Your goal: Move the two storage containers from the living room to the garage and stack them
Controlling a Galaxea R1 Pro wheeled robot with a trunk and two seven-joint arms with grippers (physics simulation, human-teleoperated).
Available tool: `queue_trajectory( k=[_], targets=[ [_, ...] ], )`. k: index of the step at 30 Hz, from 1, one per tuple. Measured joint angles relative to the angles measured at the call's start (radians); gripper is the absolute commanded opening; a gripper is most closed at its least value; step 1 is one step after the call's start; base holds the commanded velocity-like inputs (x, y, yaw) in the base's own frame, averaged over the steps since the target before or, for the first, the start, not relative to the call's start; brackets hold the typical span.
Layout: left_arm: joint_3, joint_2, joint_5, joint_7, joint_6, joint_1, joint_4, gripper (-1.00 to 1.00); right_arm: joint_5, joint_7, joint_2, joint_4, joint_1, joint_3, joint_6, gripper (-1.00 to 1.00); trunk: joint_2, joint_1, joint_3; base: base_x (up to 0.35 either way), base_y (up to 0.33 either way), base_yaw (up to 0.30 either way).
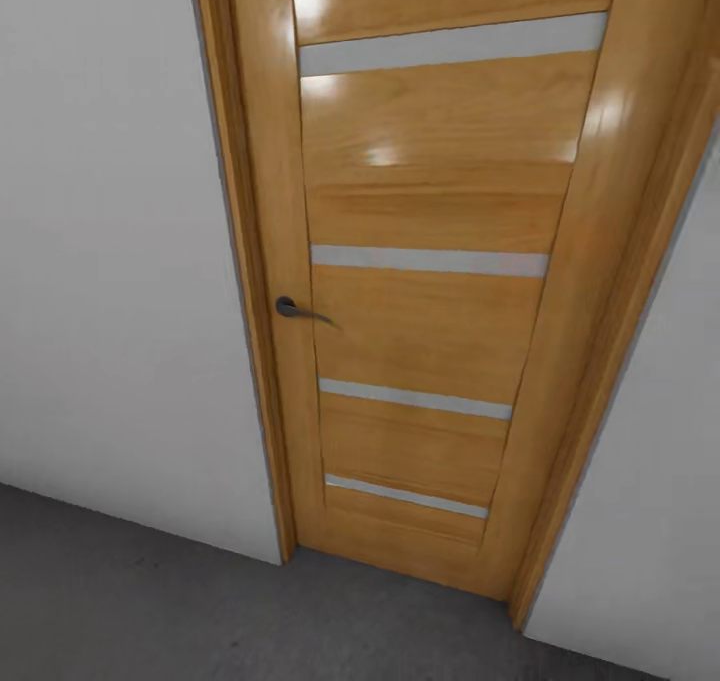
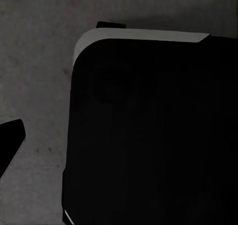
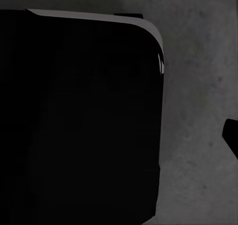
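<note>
Head view faces a closed honey-coloured wooden door (image 1: 430, 291) with four pale horizontal glass strips, set in a matching wooden frame (image 1: 245, 261) between plain grey-white walls (image 1: 110, 261); a small dark metal lever handle (image 1: 292, 308) sits on the door's left edge; the dark grey mottled concrete floor (image 1: 150, 601) runs up to the threshold. I cannot see either of the two orange-red storage containers here, so I cannot say where they lie; nothing in these views tells me whether one has been carried across yet.

My left wrist view looks down on a large black rounded-corner body with a pale edge (image 2: 148, 136), which I take to be part of my own base, over the same concrete; a dark tip (image 2: 11, 140) pokes in at the margin, likely one finger of my left tool, but I cannot tell whether that tool is wide or narrow. My right wrist view gives the mirror picture: the black body (image 3: 79, 126), concrete beside it, and a dark sliver (image 3: 232, 136) at the edge; again I cannot tell the right tool's state.

I judge this a travelling step with a door in the way. To do it well I should square my base to the frame; bring one arm up to the lever from the handle side; keep the other arm tucked so it clears the frame; press the lever fully before moving the leaf; watch which way the door swings, which I cannot tell from here.
</note>
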Motion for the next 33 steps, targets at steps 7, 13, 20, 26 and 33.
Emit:
queue_trajectory(
  k=[7,13,20,26,33],
  targets=[
    [0.000,0.000,0.001,-0.001,-0.008,0.000,0.004,1.00,0.001,0.000,0.001,0.000,0.000,0.001,0.002,1.00,0.000,0.000,0.000,0.000,0.000,-0.286],
    [0.000,-0.001,0.000,0.001,-0.013,0.000,0.004,1.00,0.001,0.000,0.001,0.000,0.000,0.001,0.005,1.00,0.000,0.000,0.000,0.000,0.000,-0.149],
    [0.000,0.000,0.001,0.000,-0.015,0.000,0.004,1.00,0.007,0.000,0.000,0.000,0.000,0.007,0.004,1.00,0.000,0.000,0.000,0.104,0.106,-0.015],
    [0.000,0.000,0.001,0.000,-0.012,0.000,0.004,1.00,0.012,0.000,0.000,0.000,0.000,0.012,0.004,1.00,0.000,0.000,0.000,0.198,0.249,-0.001],
    [0.000,0.001,0.001,0.000,-0.013,0.000,0.004,1.00,0.011,0.000,0.001,0.000,0.000,0.015,0.007,1.00,0.000,0.000,0.000,0.166,0.284,0.000]
  ],
)
